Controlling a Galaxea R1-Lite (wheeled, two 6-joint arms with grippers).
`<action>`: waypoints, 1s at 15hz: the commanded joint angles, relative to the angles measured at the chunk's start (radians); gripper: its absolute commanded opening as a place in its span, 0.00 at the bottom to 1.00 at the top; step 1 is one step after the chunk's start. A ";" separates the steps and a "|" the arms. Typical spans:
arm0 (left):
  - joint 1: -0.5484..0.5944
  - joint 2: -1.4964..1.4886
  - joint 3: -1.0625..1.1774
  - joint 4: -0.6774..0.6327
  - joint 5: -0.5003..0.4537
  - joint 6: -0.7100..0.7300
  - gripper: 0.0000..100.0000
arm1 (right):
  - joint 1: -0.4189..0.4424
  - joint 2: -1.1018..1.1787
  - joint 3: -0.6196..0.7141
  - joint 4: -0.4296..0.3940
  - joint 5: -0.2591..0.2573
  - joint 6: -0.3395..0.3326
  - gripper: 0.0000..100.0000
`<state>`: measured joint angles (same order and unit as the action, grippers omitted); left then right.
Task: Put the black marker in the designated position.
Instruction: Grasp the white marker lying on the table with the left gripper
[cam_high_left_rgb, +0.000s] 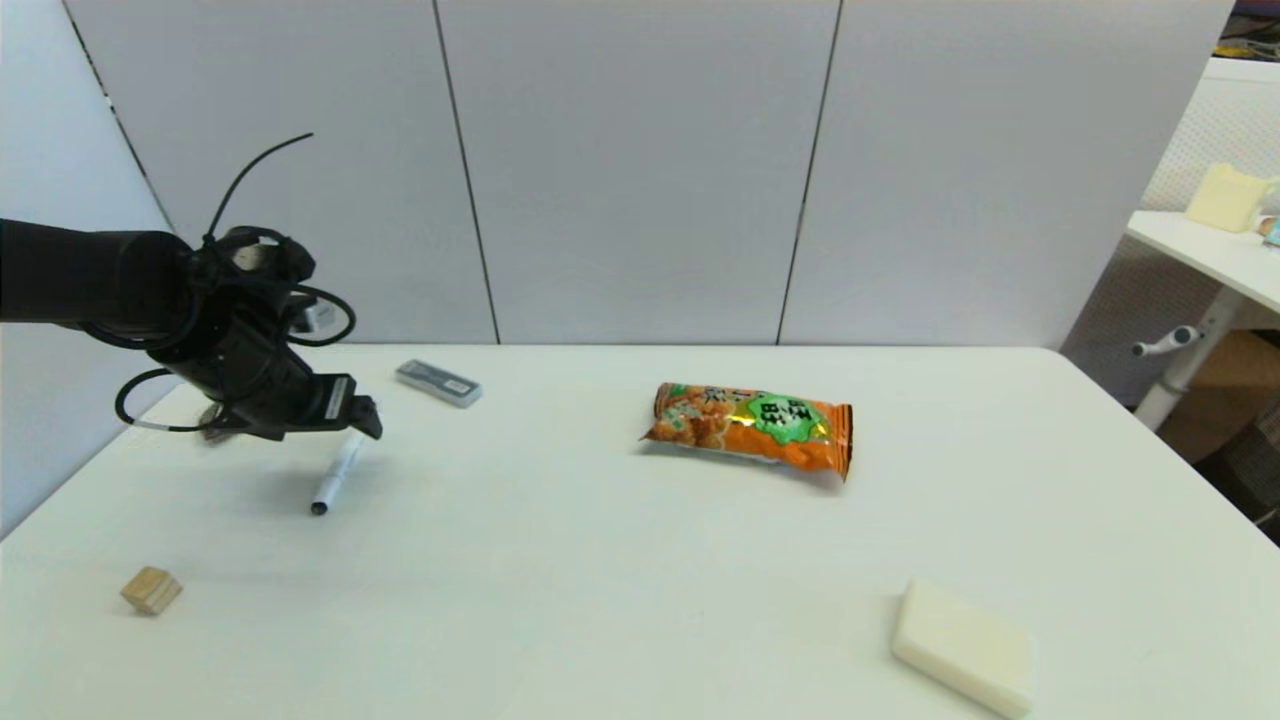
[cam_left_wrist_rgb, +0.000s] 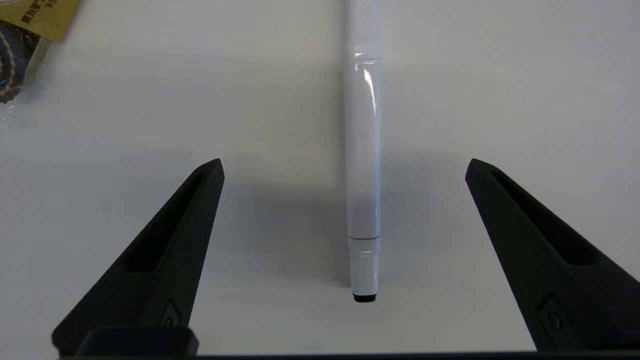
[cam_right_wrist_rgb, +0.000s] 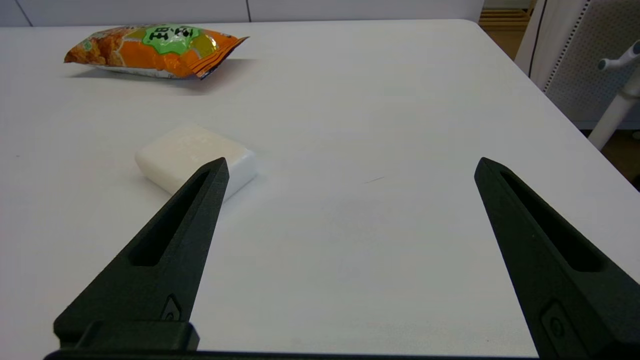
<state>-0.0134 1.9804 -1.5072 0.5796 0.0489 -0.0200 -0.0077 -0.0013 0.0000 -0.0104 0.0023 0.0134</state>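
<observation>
My left pincer (cam_high_left_rgb: 365, 425) hangs over the white table (cam_high_left_rgb: 620, 560) with its fingers (cam_left_wrist_rgb: 175, 240) spread wide, holding nothing. The black marker (cam_high_left_rgb: 335, 475) lies flat right under it, between the fingers, touching neither. A grey case (cam_high_left_rgb: 438, 383) lies just behind it and an orange snack bag (cam_high_left_rgb: 750, 428) sits far off. My right pincer (cam_right_wrist_rgb: 350, 172) is wide too, near a white block (cam_right_wrist_rgb: 195, 160)
</observation>
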 joint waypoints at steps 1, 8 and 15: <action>0.000 0.023 0.001 0.006 0.000 0.002 1.00 | 0.000 0.001 0.000 0.000 0.001 0.000 1.00; 0.001 0.052 0.001 0.003 0.002 -0.006 1.00 | 0.000 0.001 0.000 0.000 0.001 0.000 1.00; -0.007 0.069 -0.005 0.003 0.028 -0.052 0.00 | 0.000 0.001 0.000 0.000 0.001 0.000 1.00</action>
<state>-0.0200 2.0470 -1.5100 0.5796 0.0791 -0.0715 -0.0077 -0.0013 0.0000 -0.0104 0.0023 0.0138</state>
